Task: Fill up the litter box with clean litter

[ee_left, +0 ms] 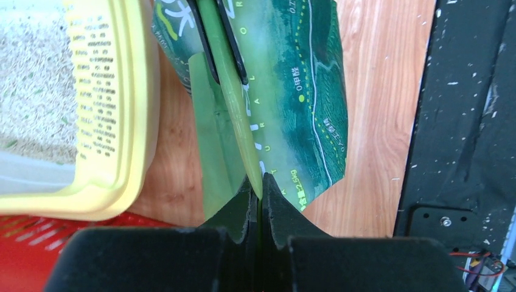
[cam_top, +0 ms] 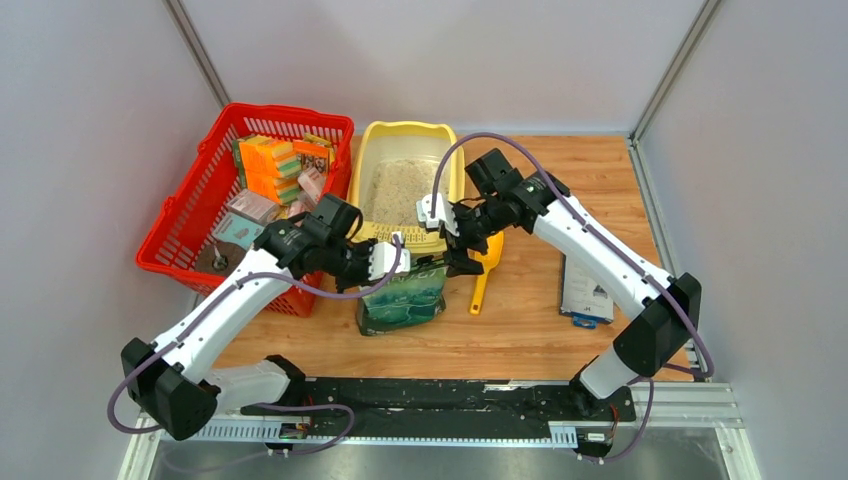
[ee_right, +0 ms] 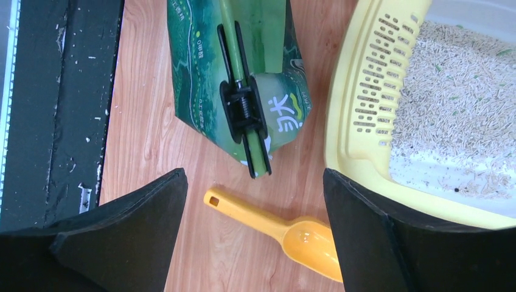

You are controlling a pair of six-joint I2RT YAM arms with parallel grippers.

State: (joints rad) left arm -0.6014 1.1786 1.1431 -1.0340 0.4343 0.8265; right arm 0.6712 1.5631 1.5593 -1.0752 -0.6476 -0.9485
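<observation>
The pale yellow rectangular plastic litter box (cam_top: pixel 405 130) sits at the far middle of the wooden table (cam_top: pixel 520 330), right of a red mesh plastic basket (cam_top: pixel 190 215). Beige-grey granular litter (cam_top: pixel 398 190) covers most of its floor, right up to the slotted lip. Just near of the box stands the green printed plastic pouch (cam_top: pixel 405 300), possibly touching the lip. The left gripper (ee_left: pixel 258 182) has its 2 fingers pinched tight on the pouch's folded top edge. The right gripper (ee_right: pixel 254 176) hangs spread wide and empty over a black plastic clip (ee_right: pixel 243 112) on that fold, near a yellow plastic scoop (ee_right: pixel 286 228).
</observation>
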